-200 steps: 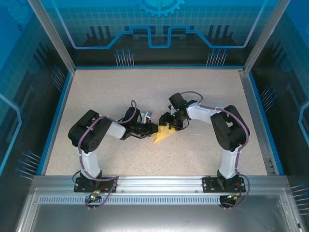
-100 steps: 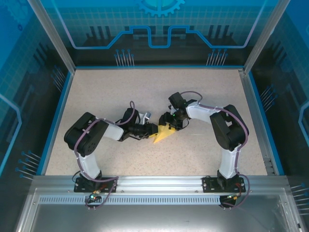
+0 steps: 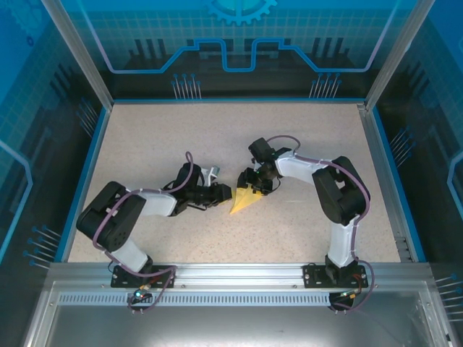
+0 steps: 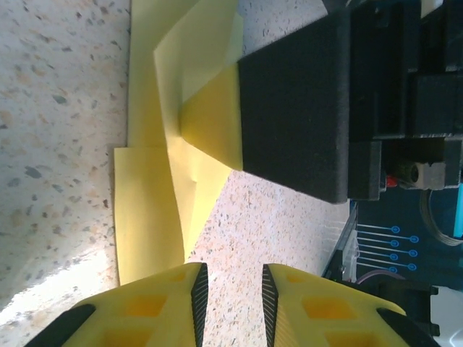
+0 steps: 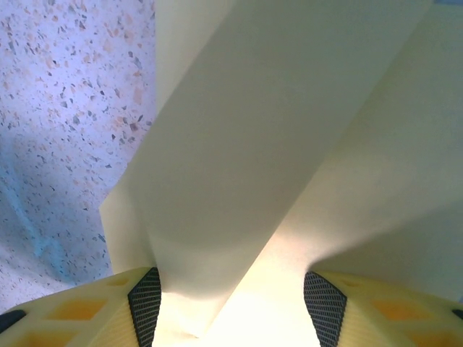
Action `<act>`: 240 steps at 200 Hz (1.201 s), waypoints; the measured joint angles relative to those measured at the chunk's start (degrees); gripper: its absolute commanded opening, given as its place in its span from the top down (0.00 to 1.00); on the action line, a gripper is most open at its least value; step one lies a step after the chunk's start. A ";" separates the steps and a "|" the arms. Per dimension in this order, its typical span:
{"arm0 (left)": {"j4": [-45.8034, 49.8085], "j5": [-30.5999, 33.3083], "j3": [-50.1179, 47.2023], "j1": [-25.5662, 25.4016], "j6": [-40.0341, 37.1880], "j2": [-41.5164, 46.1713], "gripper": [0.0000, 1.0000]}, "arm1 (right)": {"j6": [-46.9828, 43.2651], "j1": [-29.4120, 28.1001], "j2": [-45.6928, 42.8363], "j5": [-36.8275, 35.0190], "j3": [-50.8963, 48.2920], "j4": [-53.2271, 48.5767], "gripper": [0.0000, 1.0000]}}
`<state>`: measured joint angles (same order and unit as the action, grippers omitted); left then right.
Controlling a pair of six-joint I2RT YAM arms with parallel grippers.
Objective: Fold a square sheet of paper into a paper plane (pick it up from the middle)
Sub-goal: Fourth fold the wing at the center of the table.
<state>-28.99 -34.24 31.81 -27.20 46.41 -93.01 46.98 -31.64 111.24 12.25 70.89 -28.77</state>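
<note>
The pale yellow paper [image 3: 244, 201] lies in the middle of the table, folded to a narrow pointed wedge with raised layered flaps. Its tip points toward the near left. In the left wrist view the paper [image 4: 153, 202] sits left of my left gripper [image 4: 230, 278], which is open over bare table. From above, the left gripper [image 3: 223, 193] stands just left of the paper, close to its edge. My right gripper [image 3: 255, 183] stands on the wide far end. In its wrist view the right gripper [image 5: 231, 293] is open wide, with a raised fold of paper [image 5: 275, 144] between the fingers.
The speckled table [image 3: 159, 137] has a blue rim [image 3: 88, 173] and clear walls on three sides. An aluminium rail [image 3: 239, 273] carrying both arm bases runs along the near edge. The right gripper's black body [image 4: 296, 101] looms over the paper ahead of the left fingers.
My left gripper has opened, let go of the paper's left edge and drawn back a little to the left, its elbow swinging down and left. The right gripper has hardly moved.
</note>
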 measured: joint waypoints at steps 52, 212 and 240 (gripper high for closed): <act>0.07 0.00 1.64 -3.34 -0.02 -3.54 0.69 | 0.85 -0.24 0.04 -0.55 0.11 -0.15 0.39; 7.80 3.13 7.39 -3.34 -3.08 -6.82 0.72 | 1.31 -0.33 0.04 -0.98 0.11 -0.20 0.40; 8.57 3.82 7.48 -3.34 -3.30 -6.82 0.73 | 1.53 -0.35 0.04 -1.16 0.11 -0.22 0.40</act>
<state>-20.43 -30.41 39.29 -30.55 43.11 -99.83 48.51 -31.99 111.28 11.09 71.00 -28.99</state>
